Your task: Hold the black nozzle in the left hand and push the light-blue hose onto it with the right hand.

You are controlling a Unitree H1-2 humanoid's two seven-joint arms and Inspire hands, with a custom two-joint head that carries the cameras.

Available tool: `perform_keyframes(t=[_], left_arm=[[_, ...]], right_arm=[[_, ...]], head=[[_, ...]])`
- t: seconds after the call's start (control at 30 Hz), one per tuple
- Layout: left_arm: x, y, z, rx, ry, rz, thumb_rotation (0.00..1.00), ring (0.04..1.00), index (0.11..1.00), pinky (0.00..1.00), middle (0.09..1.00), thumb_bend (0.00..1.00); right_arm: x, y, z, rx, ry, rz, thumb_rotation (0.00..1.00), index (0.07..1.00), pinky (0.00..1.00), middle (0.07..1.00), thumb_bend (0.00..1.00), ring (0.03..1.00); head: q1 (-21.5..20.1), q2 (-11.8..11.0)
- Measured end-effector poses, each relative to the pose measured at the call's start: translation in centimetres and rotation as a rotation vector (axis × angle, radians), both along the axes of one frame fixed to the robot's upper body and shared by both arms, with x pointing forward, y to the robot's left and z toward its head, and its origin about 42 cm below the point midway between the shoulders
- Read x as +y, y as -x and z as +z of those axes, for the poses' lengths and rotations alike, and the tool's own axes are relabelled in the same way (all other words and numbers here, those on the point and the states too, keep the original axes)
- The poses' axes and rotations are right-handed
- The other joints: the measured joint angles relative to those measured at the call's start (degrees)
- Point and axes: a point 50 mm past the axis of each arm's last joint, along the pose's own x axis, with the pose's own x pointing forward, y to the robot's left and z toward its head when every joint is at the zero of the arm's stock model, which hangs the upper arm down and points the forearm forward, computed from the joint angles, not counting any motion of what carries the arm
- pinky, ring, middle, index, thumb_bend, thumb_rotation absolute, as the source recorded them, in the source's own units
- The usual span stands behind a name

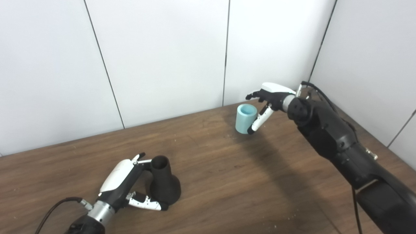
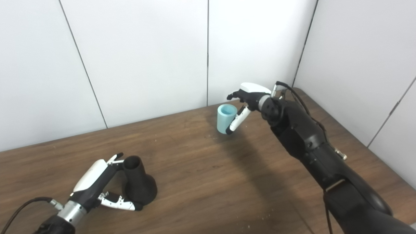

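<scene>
Matte black nozzle [image 1: 163, 183], narrow open neck over flared base, upright on brown worktop [image 1: 227, 169], left robot hand [image 1: 126, 185] cupping it, short light-blue hose [image 1: 245, 118] upright far back, right robot hand [image 1: 268, 104] spread beside it, contact unclear

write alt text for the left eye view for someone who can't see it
On a brown wooden table, the robot's left hand reaches around a black nozzle standing upright near the front left. Farther back, the right hand is open beside a light-blue hose piece standing on end near the white wall panels.
</scene>
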Motion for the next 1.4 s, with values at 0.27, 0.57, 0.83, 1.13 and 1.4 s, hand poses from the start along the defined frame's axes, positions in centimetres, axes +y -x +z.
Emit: perform_keyframes(t=[0.27,0.57,0.83,1.13,1.4], left_arm=[[0.0,0.3,0.0,0.0,0.001,-0.001,0.0,0.624,0.497,1.0,0.471,0.52],[0.0,0.3,0.0,0.001,0.002,-0.001,0.0,0.618,0.498,1.0,0.47,0.52],[0.1,0.3,0.0,0.002,0.003,-0.001,0.0,0.619,0.498,1.0,0.47,0.52],[0.1,0.3,0.1,0.002,-0.002,-0.006,0.0,0.619,0.497,1.0,0.472,0.52],[0.2,0.5,0.2,0.003,-0.004,-0.007,0.0,0.619,0.497,1.0,0.473,0.52]], right_arm=[[0.4,-0.8,-1.4,0.047,0.017,-0.011,0.23,0.879,0.82,0.897,0.93,0.871],[1.4,-1.6,-2.3,-0.008,0.005,-0.011,0.19,0.859,0.71,0.869,0.92,0.849],[2.5,-1.8,-2.6,-0.05,0.009,0.024,0.15,0.833,0.63,0.832,0.91,0.78],[2.7,-1.6,-3.3,-0.038,0.007,0.028,0.07,0.732,0.62,0.716,0.85,0.723],[2.8,-1.5,-3.6,0.006,-0.007,0.027,0.0,0.515,0.42,0.471,0.52,0.45]], head=[[1.0,0.4],[1.1,0.8],[1.3,1.1],[1.5,1.5],[1.7,1.9]])
